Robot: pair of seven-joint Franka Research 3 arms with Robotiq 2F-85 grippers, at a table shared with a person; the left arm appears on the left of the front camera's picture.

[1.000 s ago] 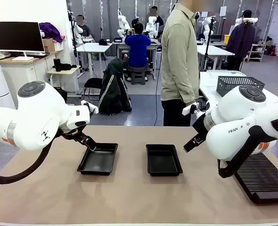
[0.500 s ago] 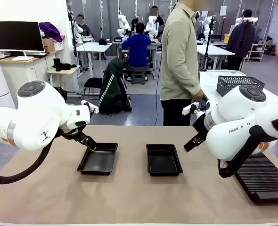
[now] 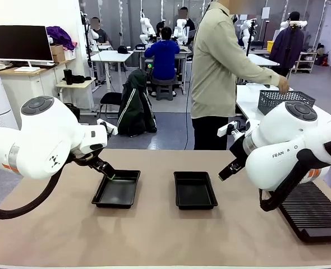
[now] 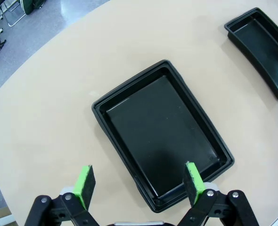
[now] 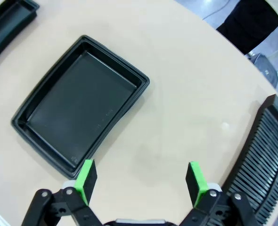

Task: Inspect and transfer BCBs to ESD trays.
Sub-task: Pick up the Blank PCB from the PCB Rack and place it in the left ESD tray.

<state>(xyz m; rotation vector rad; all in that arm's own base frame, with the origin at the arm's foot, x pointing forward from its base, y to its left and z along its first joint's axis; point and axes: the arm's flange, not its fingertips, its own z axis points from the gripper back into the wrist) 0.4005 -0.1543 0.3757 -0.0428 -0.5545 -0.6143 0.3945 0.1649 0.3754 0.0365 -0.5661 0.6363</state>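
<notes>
Left wrist view: left gripper (image 4: pixel 139 175) spread wide, empty, above left tray (image 4: pixel 162 136); right tray (image 4: pixel 264 47) at 2 o'clock. Right gripper (image 5: pixel 141 181) also wide, empty, over bare table (image 5: pixel 191 108), rack (image 5: pixel 266 155) at 3 o'clock. Farther, person's hand (image 3: pixel 283 85) over mesh basket (image 3: pixel 283 100) at 1 o'clock, its grip unclear.

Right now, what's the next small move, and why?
Probably raise both arms and draw them back from the trays. The left gripper and right gripper are open and empty, both ESD trays hold nothing, and the person's hand is at the mesh basket.
</notes>
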